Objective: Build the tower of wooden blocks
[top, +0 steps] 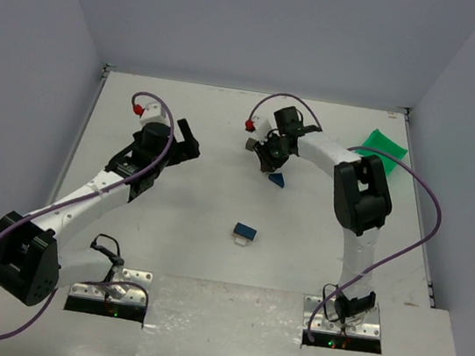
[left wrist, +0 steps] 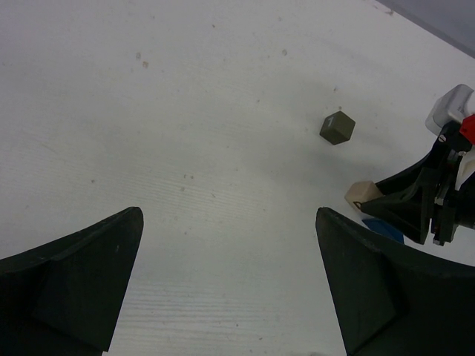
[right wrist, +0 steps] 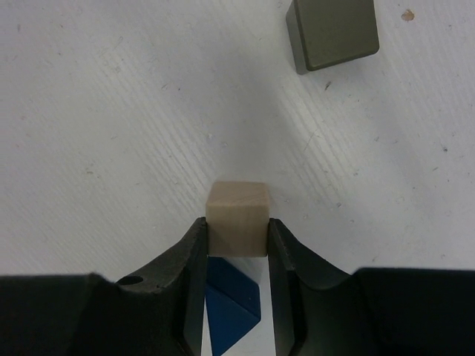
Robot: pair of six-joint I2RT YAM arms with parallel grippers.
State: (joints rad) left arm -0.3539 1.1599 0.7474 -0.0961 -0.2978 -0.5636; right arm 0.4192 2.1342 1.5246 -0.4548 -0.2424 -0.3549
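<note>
From the right wrist, the blue roof-shaped wooden piece [right wrist: 231, 308] is half hidden between the fingers, and the dark grey-brown wooden cube [right wrist: 332, 33] is cut off by the top edge. The right gripper [right wrist: 237, 231] is clamped on a small beige wooden cube [right wrist: 237, 215], with a finger pressed against each side, toward the far middle of the white table [top: 200, 190]. The left gripper [left wrist: 228, 215] hangs spread wide, holding nothing. Nearer the bases, well apart, a blue block [top: 246, 230] sits on a pale piece too small to make out.
</note>
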